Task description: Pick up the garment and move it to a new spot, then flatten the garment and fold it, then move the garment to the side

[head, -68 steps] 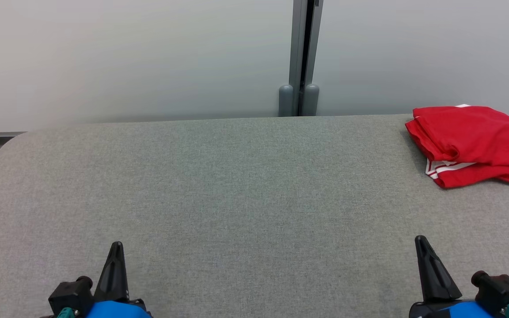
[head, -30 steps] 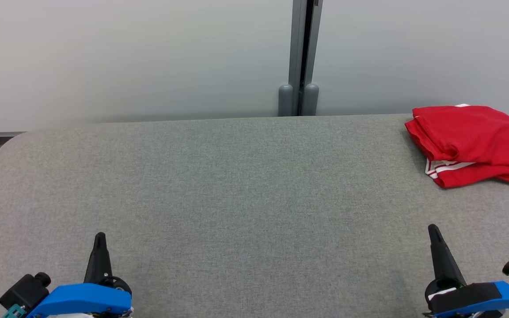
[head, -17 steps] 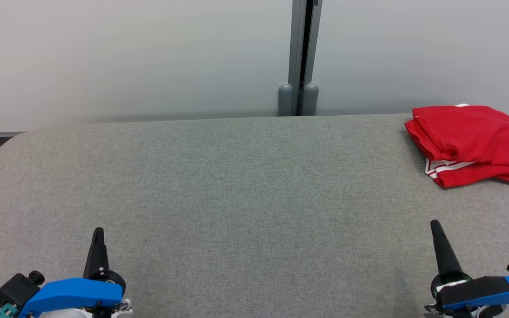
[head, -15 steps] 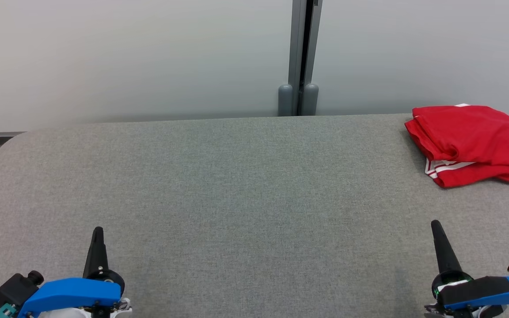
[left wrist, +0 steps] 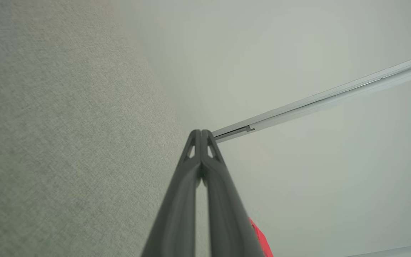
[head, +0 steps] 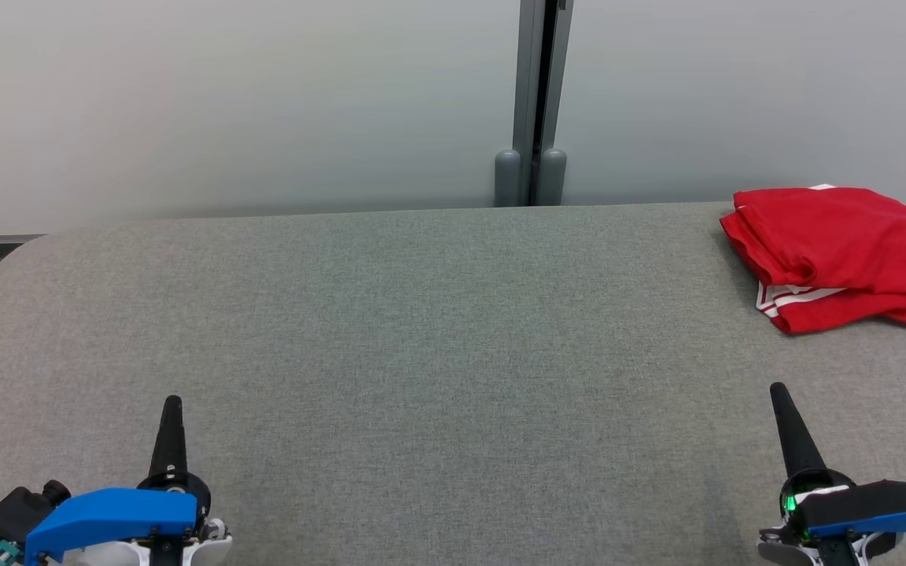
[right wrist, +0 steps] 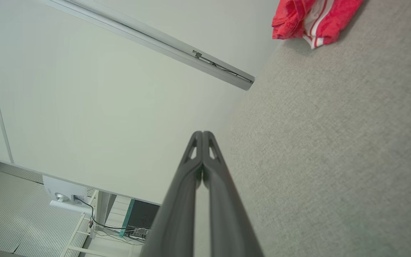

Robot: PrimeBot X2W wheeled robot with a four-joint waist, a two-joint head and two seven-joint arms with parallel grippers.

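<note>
1. grey fabric surface (head: 437, 330): takes up most of the head view; its rounded far-left corner is seen, the right end is cut off by the frame
2. pale wall panels (head: 225, 102): set right behind the far edge of the surface, w/ a dark vertical joint (head: 535, 79) between them
3. red garment (head: 838, 251) w/ white stripes: laid as a folded bundle at the far-right corner of the surface, partly cut off by the frame. Long axis is judged to run approx. along the far edge, dipping a little toward the near-right. The thick folded end is pointed left, toward the middle of the far edge; the striped hem is turned to the near edge. A spot this far from the centre is judged to fit the "to the side" step, i.e. task prob. at or near its end. Folds are loose, not crisp
4. right gripper (head: 777, 391): held low by the near edge, toward the near-right corner, well apart from the garment. Jaws are pressed together w/ nothing between; fingers are pointed at the far edge
5. left gripper (head: 172, 402): mirrored toward the near-left corner, jaws likewise pressed together & empty. Both are judged to be held off the cloth so the bundle isn't disturbed
</note>
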